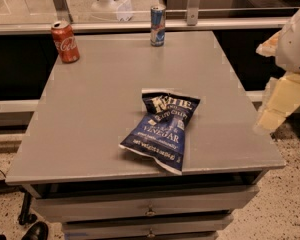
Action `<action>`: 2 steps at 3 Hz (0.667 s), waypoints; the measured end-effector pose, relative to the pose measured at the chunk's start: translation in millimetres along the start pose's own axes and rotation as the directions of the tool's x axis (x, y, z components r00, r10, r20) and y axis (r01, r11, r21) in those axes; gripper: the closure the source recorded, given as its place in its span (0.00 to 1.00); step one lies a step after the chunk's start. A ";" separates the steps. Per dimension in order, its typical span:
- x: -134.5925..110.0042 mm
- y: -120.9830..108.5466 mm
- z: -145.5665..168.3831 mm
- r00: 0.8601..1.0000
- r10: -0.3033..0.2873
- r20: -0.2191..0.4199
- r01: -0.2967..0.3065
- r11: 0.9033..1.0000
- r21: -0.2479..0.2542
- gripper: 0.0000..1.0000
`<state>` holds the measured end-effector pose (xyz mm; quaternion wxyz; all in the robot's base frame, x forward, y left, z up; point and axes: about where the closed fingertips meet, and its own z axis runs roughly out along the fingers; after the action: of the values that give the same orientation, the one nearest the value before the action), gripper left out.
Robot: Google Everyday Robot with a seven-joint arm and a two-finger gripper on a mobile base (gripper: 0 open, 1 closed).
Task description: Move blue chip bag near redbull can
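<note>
Off the right edge of the table (90,114), the gripper (276,109) hangs clear of everything, wide or narrow I cannot tell, so the blue chip bag (160,131) lies loose to its left, well apart from the redbull can (157,25) straight behind it at the back edge.

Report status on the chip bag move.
Gripper right of table, off the bag. Blue chip bag flat near front edge, redbull can at back edge. Coca-Cola can back left, out of the way.
</note>
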<state>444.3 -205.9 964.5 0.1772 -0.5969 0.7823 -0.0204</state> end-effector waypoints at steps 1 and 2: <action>-16.2 -2.4 25.1 0.997 0.025 0.069 -0.025 1.000 -0.006 0.00; -29.5 -5.6 44.6 0.990 0.055 0.133 -0.053 0.998 -0.014 0.00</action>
<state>469.6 -171.7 931.6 0.2264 -0.5763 0.7847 0.0282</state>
